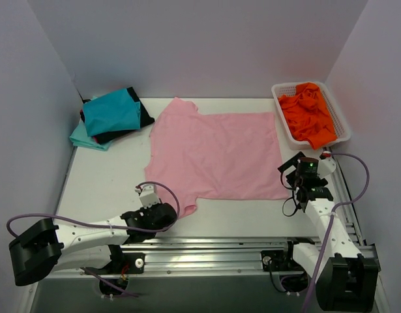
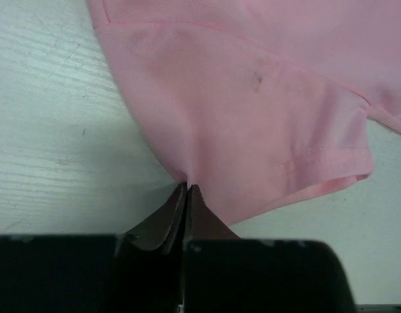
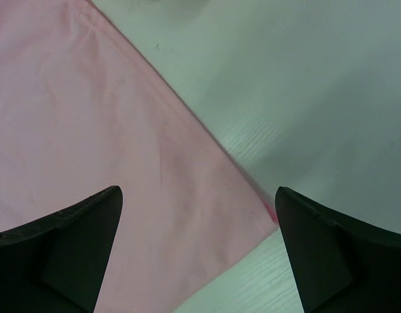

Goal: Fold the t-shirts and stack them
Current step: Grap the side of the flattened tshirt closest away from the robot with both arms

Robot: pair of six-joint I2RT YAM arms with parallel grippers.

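White tabletop (image 1: 102,176), walled on three sides. Far left: a stack of folded shirts (image 1: 112,117), teal on top with black and pale aqua beneath. The left fingers (image 2: 186,197) are clenched on the near sleeve edge of the pink shirt (image 1: 216,153) — it lies spread flat at centre. The right fingers (image 1: 299,173) are spread apart above the shirt's near right corner, gripping nothing. Far right — a white basket (image 1: 342,120) holds crumpled orange shirts (image 1: 309,114).
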